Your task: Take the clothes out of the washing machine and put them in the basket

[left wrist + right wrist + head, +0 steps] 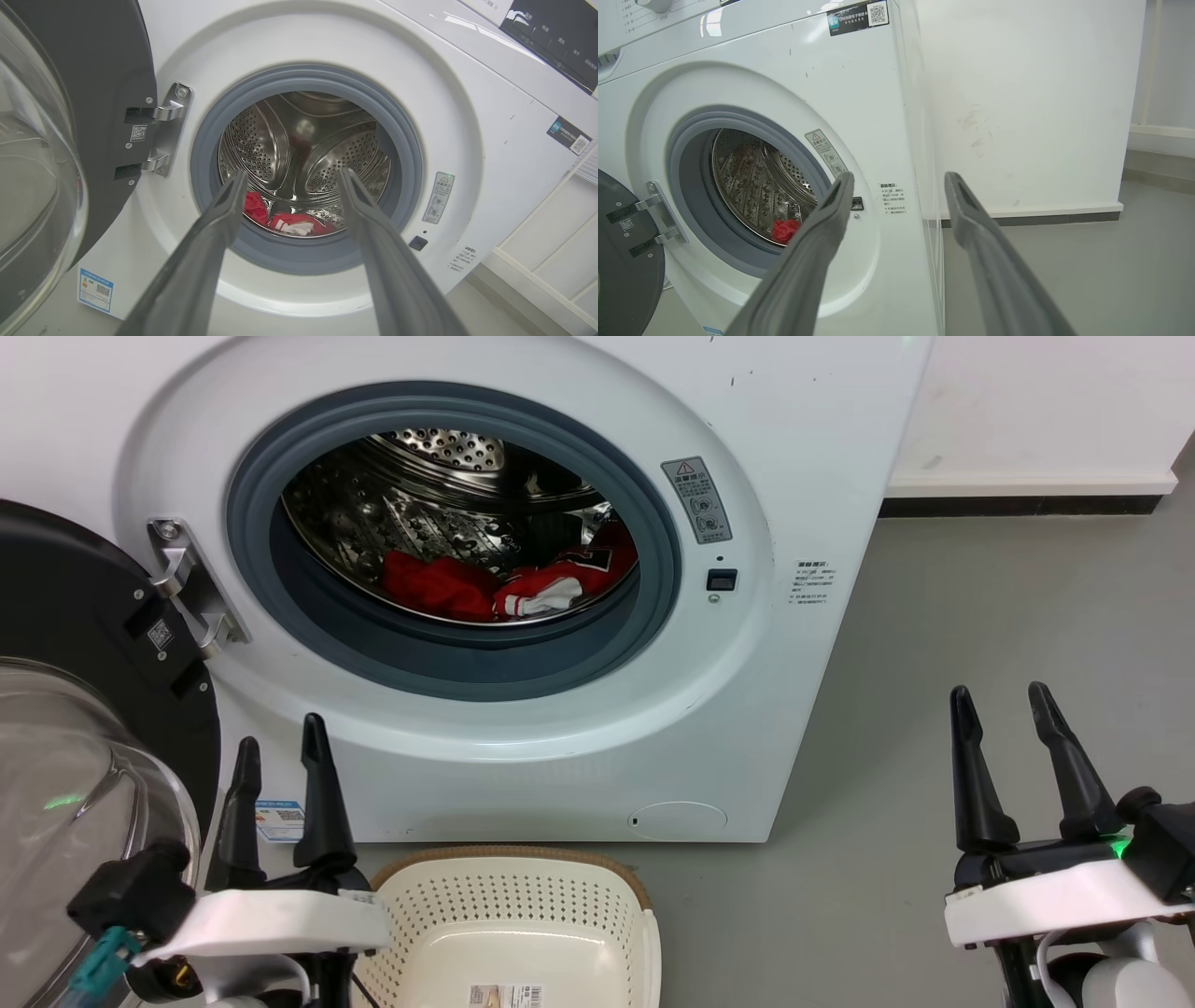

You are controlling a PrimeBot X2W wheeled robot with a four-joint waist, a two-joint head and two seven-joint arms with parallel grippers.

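Head view, from above our two arms, which are held low and apart in front of the washing machine (822, 448). Our left gripper (280, 733) is at lower left on a pale forearm. Its two dark fingers point upward and are spread, holding nothing. Our right gripper (999, 691) is at lower right over the grey floor (934, 616), with its fingers parted in the same way and also holding nothing.

In the left wrist view we see the left fingers aimed at the round door opening. In the right wrist view the right fingers point at the machine's right front edge and the white wall beside it.

The basket (504, 852) stands on the floor just right of the left gripper, below the machine's front, and a small printed label (504, 997) lies inside it. The clothes (439, 586) lie bunched at the bottom of the steel drum (373, 513), red with a bit of white trim. The door (84, 607) hangs open to the left on a metal hinge (191, 588).

For writing, we see a warning sticker (697, 499) with a red triangle beside the opening and a blue-and-white sticker (280, 819) with a QR code low on the front. The print on both is too small to read.
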